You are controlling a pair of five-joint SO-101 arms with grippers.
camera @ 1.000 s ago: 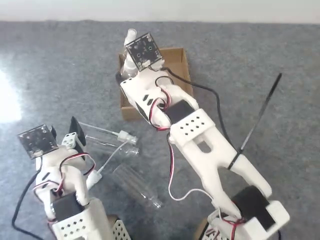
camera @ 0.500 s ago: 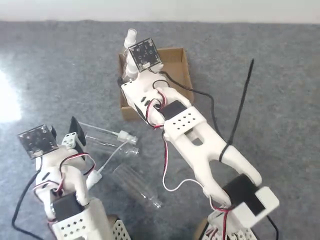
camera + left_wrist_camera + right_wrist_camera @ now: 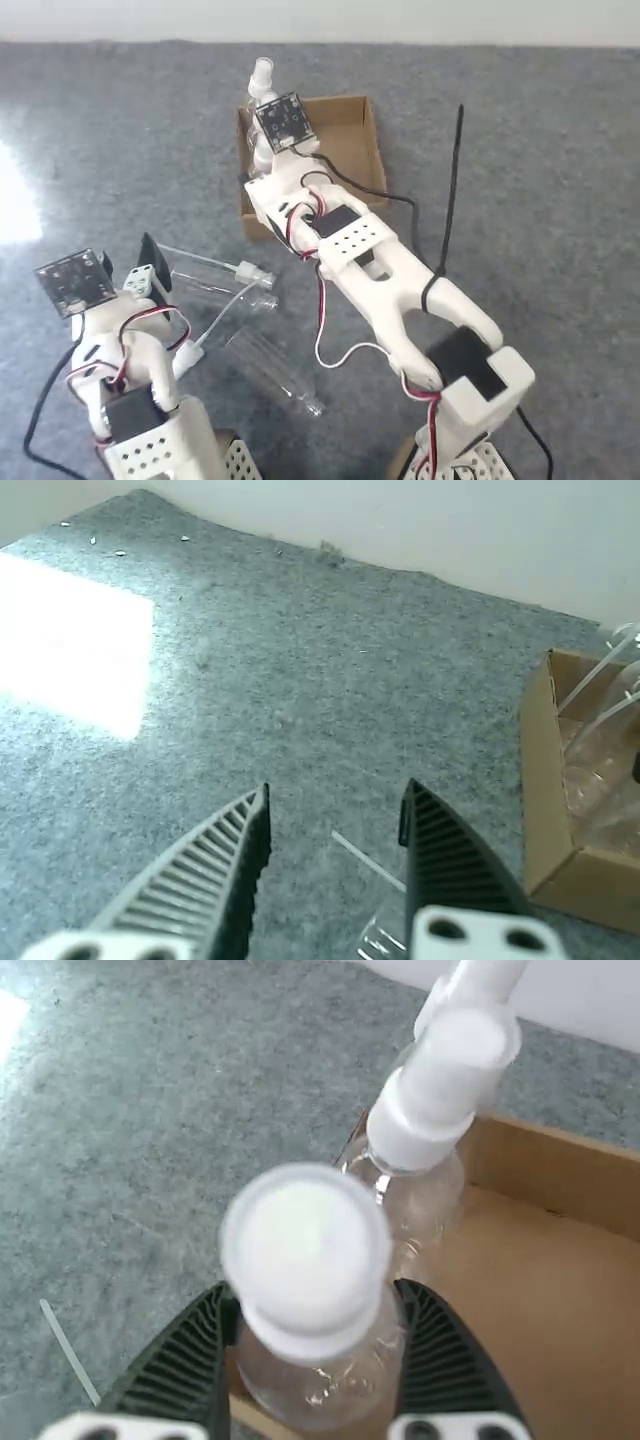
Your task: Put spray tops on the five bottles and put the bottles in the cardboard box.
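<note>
My right gripper (image 3: 310, 1305) is shut on a clear bottle (image 3: 305, 1360) with a white spray top (image 3: 305, 1250), held upright at the left wall of the cardboard box (image 3: 350, 130). Just beyond it a second capped bottle (image 3: 425, 1160) stands inside the box, its spray top (image 3: 262, 75) showing in the high view. My left gripper (image 3: 335, 820) is open above the carpet at the near left, nothing between its fingers. On the carpet beside it lie a clear bottle (image 3: 275, 370), another bottle (image 3: 215, 275) and a loose spray top with its tube (image 3: 195, 350).
Grey carpet covers the floor, with a bright light patch (image 3: 70, 640) at the far left. The box's right half (image 3: 560, 1290) is bare cardboard. A black cable tie (image 3: 452, 190) sticks up from the right arm.
The right arm has swung a little left and its wrist has sunk well down with the bottle at the box's left side. The left arm has kept still.
</note>
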